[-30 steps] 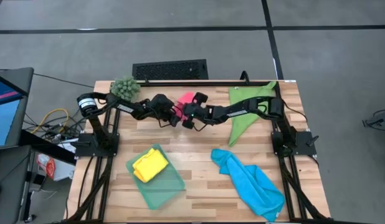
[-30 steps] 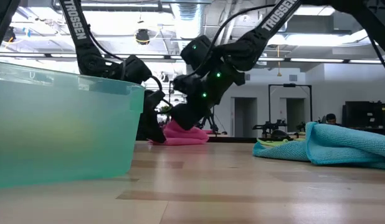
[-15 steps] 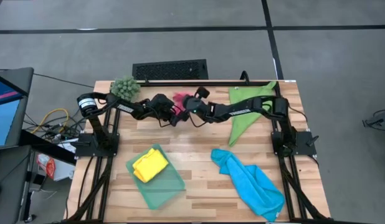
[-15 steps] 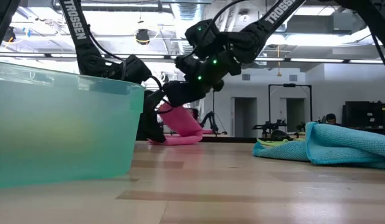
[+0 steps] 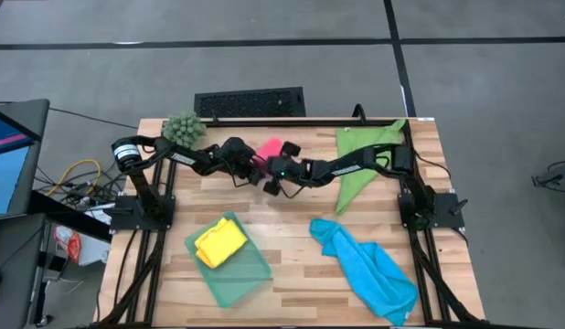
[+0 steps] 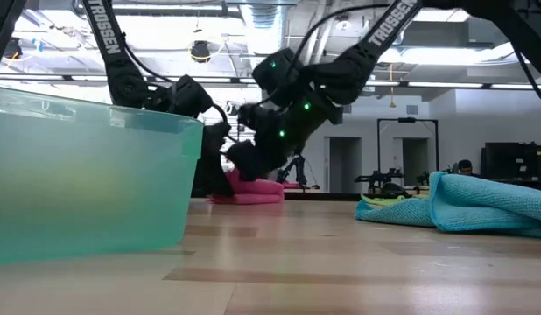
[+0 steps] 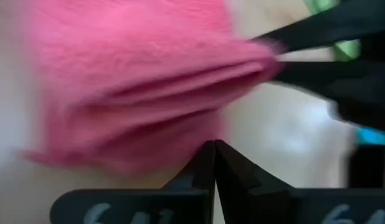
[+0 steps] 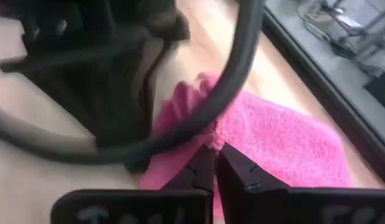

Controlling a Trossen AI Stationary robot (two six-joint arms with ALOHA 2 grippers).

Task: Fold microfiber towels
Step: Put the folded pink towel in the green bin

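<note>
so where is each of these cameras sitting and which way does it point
high view: above the table, looking straight down; both arms meet at the pink towel.
low view: at table-top height, looking level across the table into the room; both arms drop in from above, tray close by.
left wrist view: on the left arm, looking past the shut left tool at the pink towel.
right wrist view: on the right arm, looking past the right tool at the same towel.
shared: all four views show the pink towel; high and low also share the blue towel.
</note>
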